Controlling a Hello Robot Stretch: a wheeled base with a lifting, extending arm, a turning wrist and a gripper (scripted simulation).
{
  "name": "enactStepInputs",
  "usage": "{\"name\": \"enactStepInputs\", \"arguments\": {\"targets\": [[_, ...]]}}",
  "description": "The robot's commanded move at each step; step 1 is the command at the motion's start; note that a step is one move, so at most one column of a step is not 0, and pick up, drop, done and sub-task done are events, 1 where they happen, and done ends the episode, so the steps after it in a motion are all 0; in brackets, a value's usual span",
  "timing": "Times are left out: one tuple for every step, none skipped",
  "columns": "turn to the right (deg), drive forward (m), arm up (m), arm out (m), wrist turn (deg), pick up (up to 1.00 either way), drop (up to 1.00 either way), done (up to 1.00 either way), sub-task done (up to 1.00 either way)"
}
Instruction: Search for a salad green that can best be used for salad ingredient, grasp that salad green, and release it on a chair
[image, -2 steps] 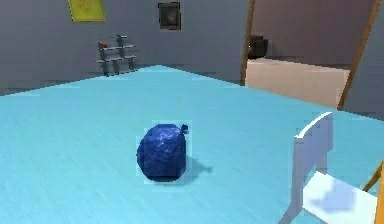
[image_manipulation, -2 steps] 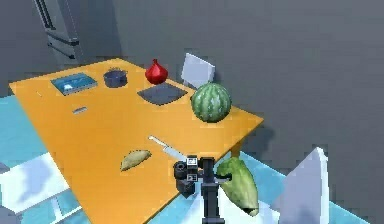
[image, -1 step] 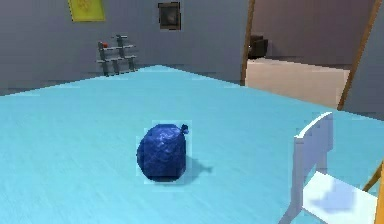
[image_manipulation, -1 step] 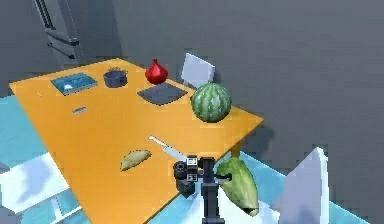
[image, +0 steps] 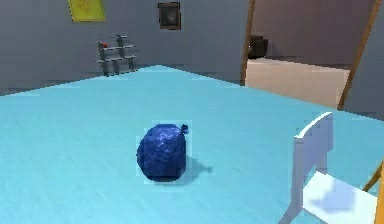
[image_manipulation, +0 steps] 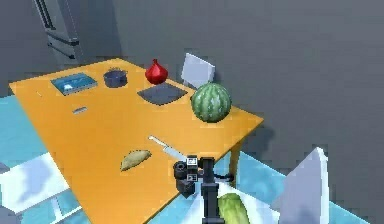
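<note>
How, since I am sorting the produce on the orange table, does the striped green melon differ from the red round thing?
Colour: the melon is green with darker stripes, while the red thing is plain red. Size: the melon looks clearly bigger than the red thing. Shape: the melon is an even ball, while the red thing narrows to a small tip on top. Both rest on the orange table.

Counter (image_manipulation: 100, 135): smooth matt orange, looks painted. Watermelon (image_manipulation: 211, 102): rind slightly glossy. Blue sack (image: 162, 152): crinkled, rough, prob. plastic or cloth. White chair (image: 313, 150): smooth, matt. Teal floor (image: 70, 140): flat, matt.
</note>
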Motion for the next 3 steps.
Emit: {"name": "enactStepInputs", "arguments": {"targets": [[0.0,0.00,0.10,0.00,0.0,0.00,0.00,0.00,0.00],[0.0,0.00,0.00,-0.08,0.0,0.00,0.00,0.00,0.00],[0.0,0.00,0.00,0.00,0.0,0.00,0.00,1.00,0.00]]}}
